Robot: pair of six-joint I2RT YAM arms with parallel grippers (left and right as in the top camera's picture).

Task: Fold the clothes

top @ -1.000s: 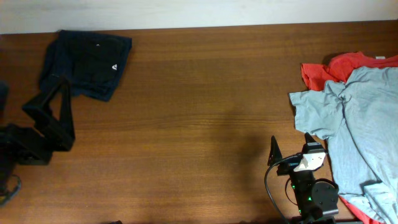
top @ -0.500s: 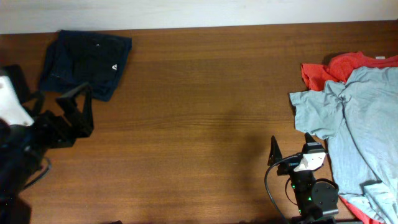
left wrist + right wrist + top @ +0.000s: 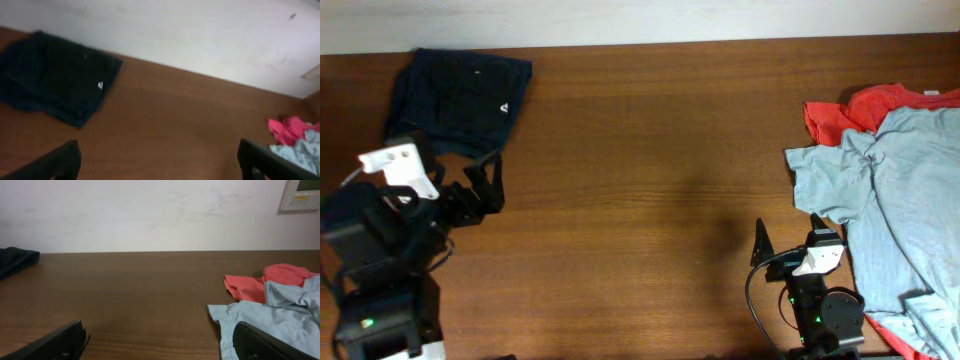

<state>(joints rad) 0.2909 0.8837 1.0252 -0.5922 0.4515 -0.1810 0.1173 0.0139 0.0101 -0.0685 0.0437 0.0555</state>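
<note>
Overhead view: the folded black-navy T-shirt [image 3: 458, 95] lies at the table's [image 3: 650, 150] far left corner, its small white mark [image 3: 504, 108] facing up; the left gripper [image 3: 492, 182] stands just near the shirt's near edge, apart from it, fingers pointing toward the table's middle. In the left wrist view the two fingers [image 3: 62, 161] are spread wide with bare wood between them; nothing is held; the T-shirt [image 3: 52, 75] lies ahead and to the left of the jaws, clear of both.

The right gripper [image 3: 788, 235] sits low at the near edge, right of centre; its jaws are likewise parted wide and empty, as the right wrist view confirms [image 3: 159, 325]. The pale grey-blue T-shirt [image 3: 900, 190] lies spread and rumpled along the right side, its nearest sleeve just beside that gripper's right finger; whether they touch cannot be told. An orange-red garment [image 3: 850, 110] is bunched beyond it, partly under the grey-blue cloth. From the right wrist, both garments lie ahead and to the right: grey-blue [image 3: 270, 315] nearer, orange-red [image 3: 272, 277] behind.
</note>
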